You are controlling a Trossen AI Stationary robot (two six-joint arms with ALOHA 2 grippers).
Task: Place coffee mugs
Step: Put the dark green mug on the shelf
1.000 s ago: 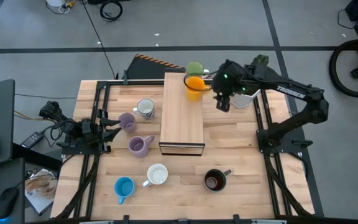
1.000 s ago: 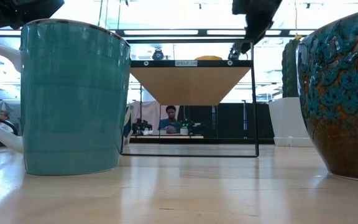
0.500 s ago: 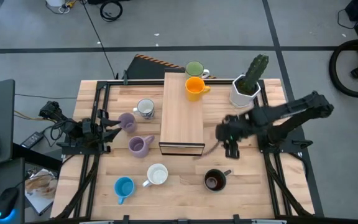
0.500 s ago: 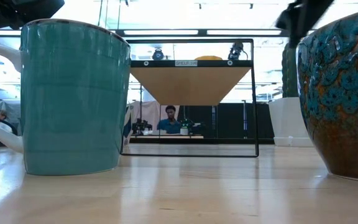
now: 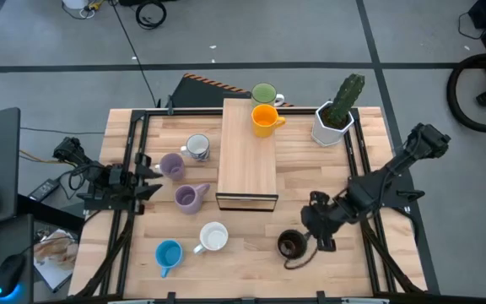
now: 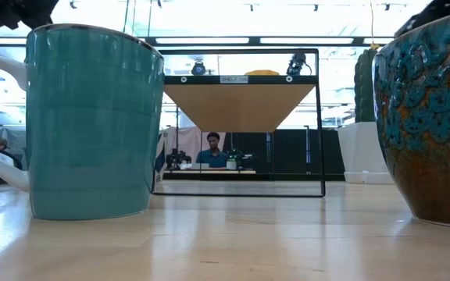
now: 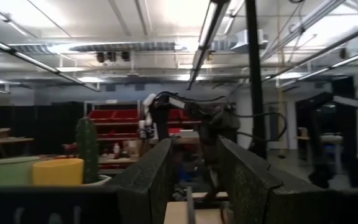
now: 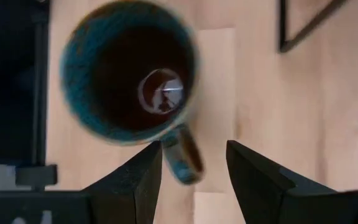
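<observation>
My right gripper [image 5: 317, 230] [image 8: 194, 167] hovers open over the dark brown mug [image 5: 291, 246] [image 8: 129, 78] [image 6: 428, 117], which stands upright on the near right of the table. Its fingers stand on either side of the mug's handle [image 8: 183, 155] without touching it. The orange mug [image 5: 264, 116] stands on the wooden shelf [image 5: 247, 156], with the green mug [image 5: 264, 93] at the shelf's far end. The patterned mug [image 5: 197, 147], two lilac mugs [image 5: 171, 165] [image 5: 191, 197], the white mug [image 5: 213, 236] and the blue mug [image 5: 168, 253] [image 6: 92, 125] stand on the table. My left gripper [image 5: 146, 177] [image 7: 194, 180] waits open at the left edge.
The white faceted pot with the cactus [image 5: 333, 118] stands at the far right, next to the shelf. Black frame rails [image 5: 133, 152] run along both sides of the table. Bare wood lies between the shelf and the right rail [image 5: 319, 173].
My right gripper has swung from the far end of the shelf, beside the orange mug, toward the table's near edge and down over the dark brown mug. No mug has moved.
</observation>
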